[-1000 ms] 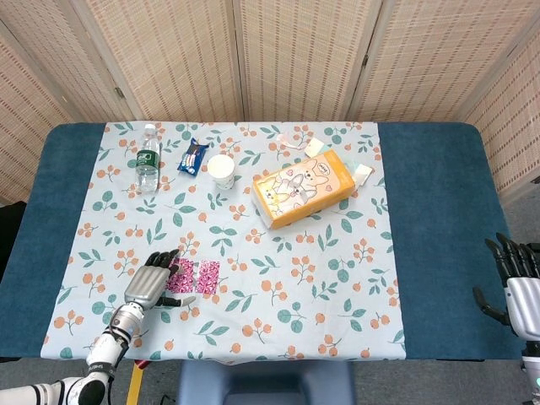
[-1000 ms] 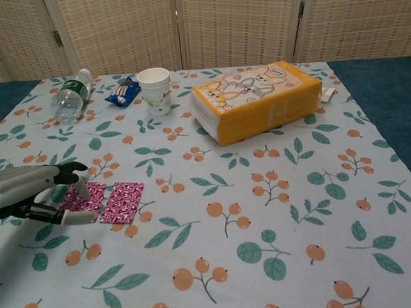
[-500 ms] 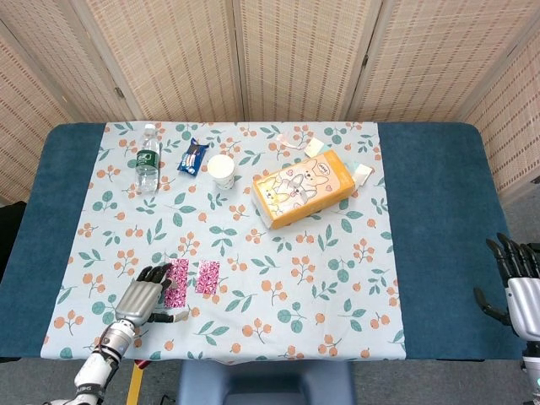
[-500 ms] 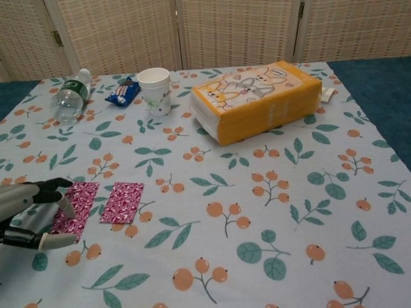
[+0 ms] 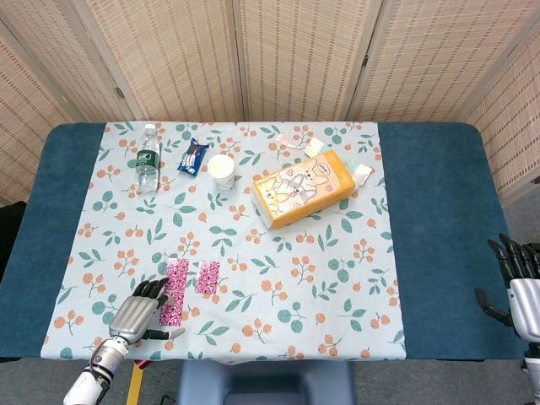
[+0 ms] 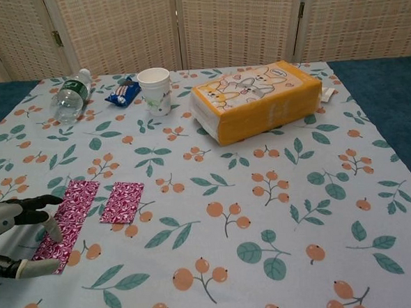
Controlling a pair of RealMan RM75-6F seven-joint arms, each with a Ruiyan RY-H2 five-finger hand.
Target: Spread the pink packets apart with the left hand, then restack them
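Head view looks steeply down from high; chest view low, nearer, forward.

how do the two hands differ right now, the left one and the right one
The left hand is over the flowered cloth, its fingers touching the pink packets; the right hand is at the blue table's right edge, touching nothing. The left hand's fingers point up the table across the cloth; the right hand's point forward, about level. The left hand shows in both views, the right hand only in the head view. Both have dark fingers and silver backs.
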